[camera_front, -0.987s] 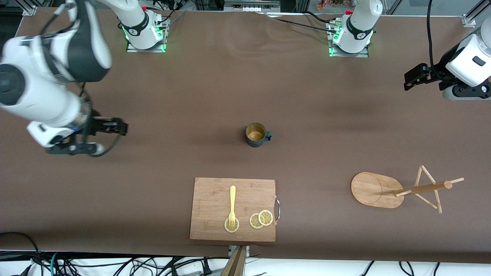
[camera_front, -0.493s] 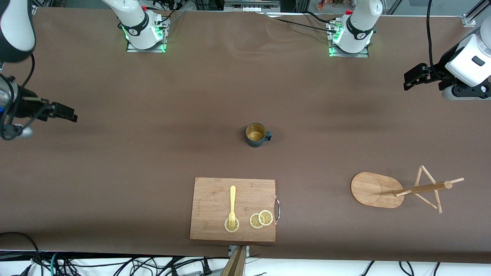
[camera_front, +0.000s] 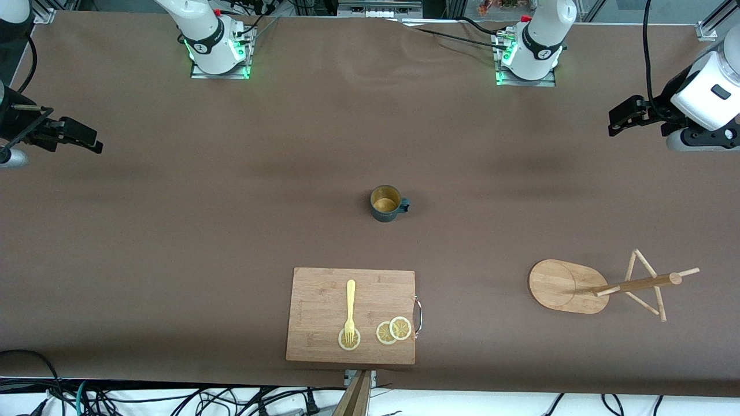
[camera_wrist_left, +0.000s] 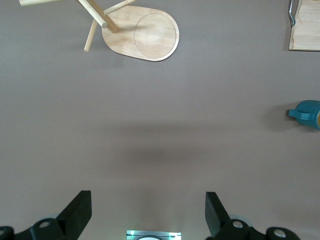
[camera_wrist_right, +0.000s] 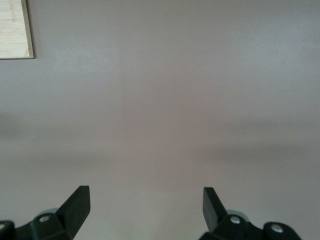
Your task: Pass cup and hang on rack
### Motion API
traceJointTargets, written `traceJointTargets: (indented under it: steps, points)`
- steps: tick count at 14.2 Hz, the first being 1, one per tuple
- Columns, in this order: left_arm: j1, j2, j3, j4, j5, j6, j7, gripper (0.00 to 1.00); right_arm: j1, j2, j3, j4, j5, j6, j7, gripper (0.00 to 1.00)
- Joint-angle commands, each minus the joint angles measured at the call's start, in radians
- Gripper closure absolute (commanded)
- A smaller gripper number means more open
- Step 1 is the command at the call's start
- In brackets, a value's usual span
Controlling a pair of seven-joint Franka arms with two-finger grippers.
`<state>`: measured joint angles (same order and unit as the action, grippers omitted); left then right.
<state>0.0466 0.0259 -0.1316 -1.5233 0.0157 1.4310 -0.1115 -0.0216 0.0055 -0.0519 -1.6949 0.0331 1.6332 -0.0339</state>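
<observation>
Front view shows the left pincer (camera_front: 617, 121) and right pincer (camera_front: 87, 140) both spread wide, empty, hovering above bare worktop (camera_front: 231, 202) ends, well apart from the cup (camera_front: 386, 203).

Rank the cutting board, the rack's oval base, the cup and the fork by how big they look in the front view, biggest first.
1. cutting board
2. rack base
3. and 4. unsure: the cup looks wider, the fork longer but thin, so I would not rank those two.
</observation>
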Motion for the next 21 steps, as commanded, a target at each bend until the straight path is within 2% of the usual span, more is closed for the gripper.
traceJointTargets:
  steps: [1,21]
  points:
    - [0.006,0.008,-0.003,0.022,-0.013,-0.014,0.004,0.00,-0.020,0.001,0.021,0.004,-0.010,-0.042,-0.026,0.00]
    - [0.006,0.009,-0.003,0.023,-0.008,-0.012,0.006,0.00,-0.001,0.005,0.024,0.029,-0.012,-0.072,-0.014,0.00]
